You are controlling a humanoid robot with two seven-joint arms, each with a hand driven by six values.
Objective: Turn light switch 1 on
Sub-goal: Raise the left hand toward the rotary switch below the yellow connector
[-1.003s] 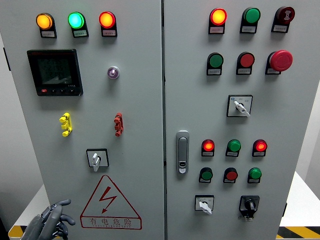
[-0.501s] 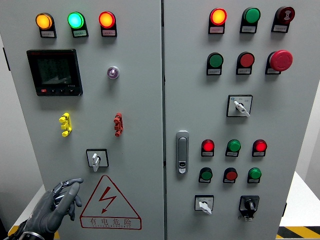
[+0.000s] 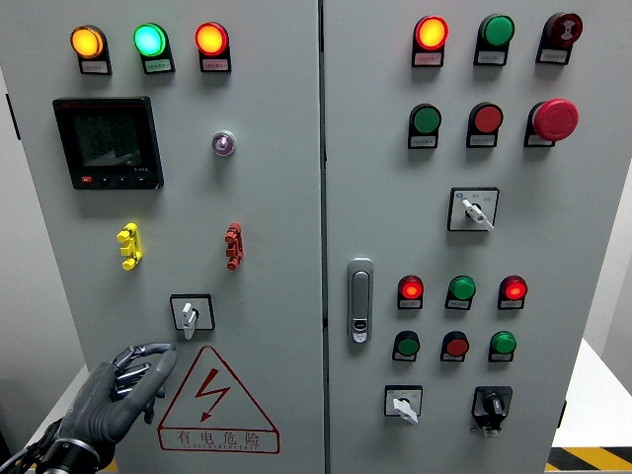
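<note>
Grey two-door electrical control cabinet (image 3: 276, 197), doors closed, seam running vertically at centre. Left door, top row: amber pilot lamp (image 3: 87, 41), green pilot lamp (image 3: 150, 40) and orange-red pilot lamp (image 3: 211, 39), all lit. Below them at 9 o'clock of the door, a black digital meter (image 3: 108, 142); to its 3 o'clock, a small round key lock (image 3: 223, 143). Mid-door: yellow toggle handle (image 3: 128, 245) and red toggle handle (image 3: 233, 245), well apart. Beneath these, a rotary selector switch (image 3: 191, 313) in a black square frame, its white knob pointing toward 6 o'clock; which control is numbered 1 cannot be told, labels being illegible. At 6 o'clock of the selector, a red triangular high-voltage warning sign (image 3: 215, 402). Left hand (image 3: 123, 385), dark grey, enters from the lower left; fingers nearly closed, holding nothing, fingertips (image 3: 158, 352) lying at 7 o'clock of the selector, near but apart from it, just beside the sign's left edge. Right door: door latch handle (image 3: 360, 300) near the seam; red mushroom emergency stop (image 3: 554, 119) at upper right; lit red lamps, green and red push buttons, three further rotary switches.
</note>
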